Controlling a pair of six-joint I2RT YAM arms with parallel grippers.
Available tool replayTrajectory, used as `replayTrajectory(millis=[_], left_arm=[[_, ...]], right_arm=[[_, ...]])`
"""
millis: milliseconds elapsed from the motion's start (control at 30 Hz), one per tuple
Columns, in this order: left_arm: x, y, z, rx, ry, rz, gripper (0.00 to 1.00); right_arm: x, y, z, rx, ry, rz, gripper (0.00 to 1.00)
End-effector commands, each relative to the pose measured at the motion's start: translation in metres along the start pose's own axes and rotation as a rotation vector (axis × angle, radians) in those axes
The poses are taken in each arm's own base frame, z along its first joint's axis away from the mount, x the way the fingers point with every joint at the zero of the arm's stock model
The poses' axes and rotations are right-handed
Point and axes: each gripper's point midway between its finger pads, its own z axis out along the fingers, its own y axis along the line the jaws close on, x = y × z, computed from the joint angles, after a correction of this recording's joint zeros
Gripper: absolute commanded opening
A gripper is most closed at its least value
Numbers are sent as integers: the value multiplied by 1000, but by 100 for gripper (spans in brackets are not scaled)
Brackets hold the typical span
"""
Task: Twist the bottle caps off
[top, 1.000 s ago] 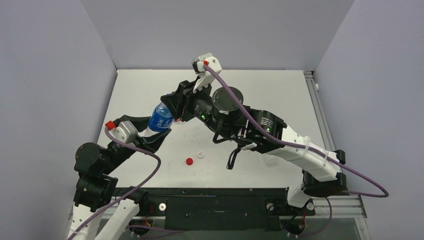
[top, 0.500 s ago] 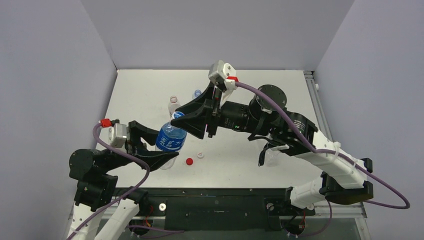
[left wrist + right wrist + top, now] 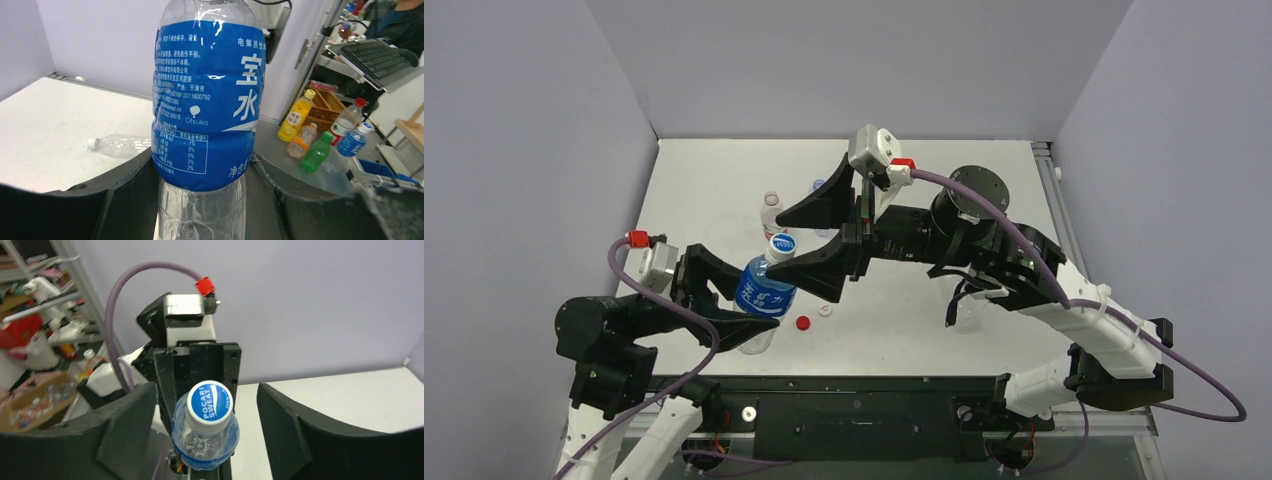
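Jaws: left gripper (image 3: pixel 759 298) pinching bottle (image 3: pixel 207 100) at label, right gripper (image 3: pixel 776 242) spread either side of cap (image 3: pixel 210 407), clear of it | cap: between right jaws, on bottle neck | handling: likely light, hard, slick-topped; best pinched on side wall; thin bottle may twist in left jaws

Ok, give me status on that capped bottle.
Left pincer shut on blue-label bottle. Right pincer open, jaws flanking the cap, no contact. Cap on. Loose red cap, white cap on table, not in the way.
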Motion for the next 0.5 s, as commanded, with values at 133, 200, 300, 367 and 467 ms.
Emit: replayTrajectory(millis=[133,200,300,367,467], left_arm=[[-4,66,-7,-293,-36,212,14],[-6,80,-13,-365,-40,281,14],[-6,92,-20,-427,-32,367,14],[-5,102,-24,-471,-30,405,13],[-9,112,-31,-530,-32,457,12]], right_arm=[[-35,-64,-29,629,-153,40,79],[-28,-74,-25,735,-127,62,80],[-21,-89,-21,850,-109,91,80],[-17,-93,-13,867,-106,103,77],[-13,-96,1,870,-115,115,72]])
